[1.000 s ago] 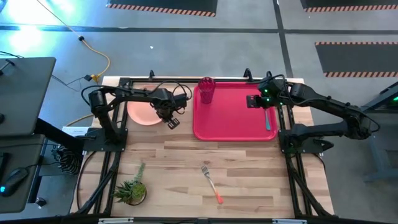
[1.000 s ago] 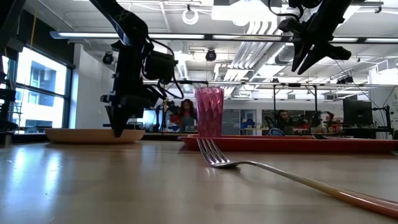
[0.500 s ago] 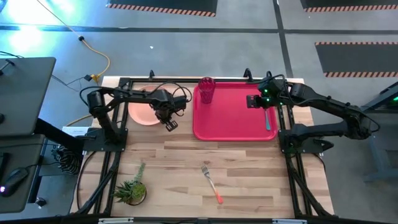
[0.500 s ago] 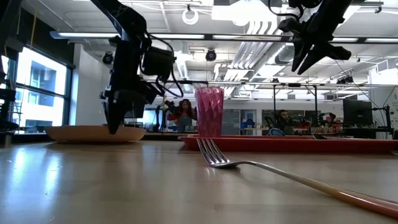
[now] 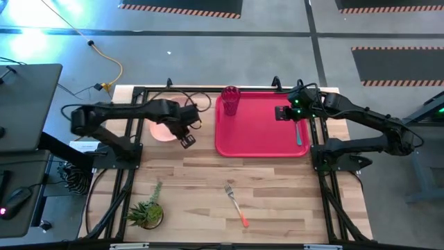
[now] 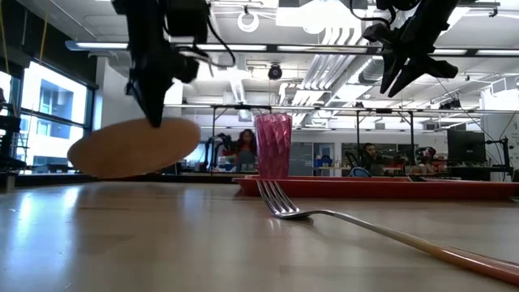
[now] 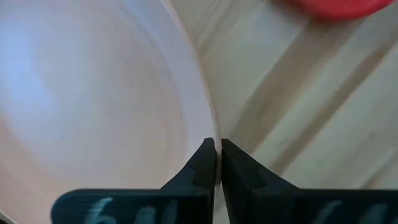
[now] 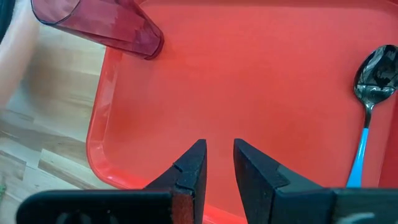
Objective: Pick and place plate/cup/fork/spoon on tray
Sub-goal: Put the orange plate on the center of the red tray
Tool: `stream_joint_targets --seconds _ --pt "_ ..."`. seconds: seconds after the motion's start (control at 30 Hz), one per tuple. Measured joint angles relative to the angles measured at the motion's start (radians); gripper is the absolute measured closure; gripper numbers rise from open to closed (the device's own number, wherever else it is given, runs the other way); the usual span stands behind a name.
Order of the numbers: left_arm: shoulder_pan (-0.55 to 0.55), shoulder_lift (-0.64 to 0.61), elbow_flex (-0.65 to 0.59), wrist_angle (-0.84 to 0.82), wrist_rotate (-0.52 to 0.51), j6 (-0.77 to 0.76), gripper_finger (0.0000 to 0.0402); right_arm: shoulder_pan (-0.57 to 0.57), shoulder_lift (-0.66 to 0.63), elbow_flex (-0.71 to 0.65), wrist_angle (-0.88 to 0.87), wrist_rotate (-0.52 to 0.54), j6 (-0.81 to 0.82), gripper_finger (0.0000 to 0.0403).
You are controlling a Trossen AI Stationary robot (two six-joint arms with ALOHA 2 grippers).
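We see the round peach-pink plastic plate (image 6: 134, 148) up in the air, tipped and clear of the wooden table (image 5: 208, 177); it hangs from the left gripper (image 7: 217, 152), whose two dark fingers (image 7: 202, 168) are pinched tight on the plate's thin rim; from above, the plate (image 5: 164, 127) shows only in part under the left arm, just beside the left edge of the big red plastic tray with rounded corners (image 5: 260, 135).

On that tray, at its far left corner, stands the small dark red see-through cup (image 5: 230, 101), upright; near the tray's right edge lies the slim spoon with a dark metal bowl and a teal-blue handle (image 5: 298, 133), flat on the red floor of the tray; in the right wrist view the spoon (image 8: 367, 99) and the cup (image 8: 99, 25) sit well apart.

The right gripper (image 8: 216, 163) hangs above the tray near its right side, over the spoon we think, though the arm hides part of it; its jaws stand a little way open with nothing between them.

The slim silver fork with an orange-red handle (image 5: 236, 203) lies on the bare table, well apart from the tray, on the near side; a small green plant in a pot (image 5: 146, 212) sits near the table's front left corner.
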Motion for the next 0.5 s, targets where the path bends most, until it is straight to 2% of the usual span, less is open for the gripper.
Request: stream_joint_targets --seconds 0.27,0.5 --pt "-0.016 -0.194 0.0 -0.001 -0.002 -0.058 0.0398 0.0 0.0 0.0 0.0 0.001 0.003 0.0331" --pt "-0.045 -0.335 0.0 0.087 -0.022 -0.007 0.0398 0.0 0.0 0.0 0.0 0.004 0.021 0.0331"
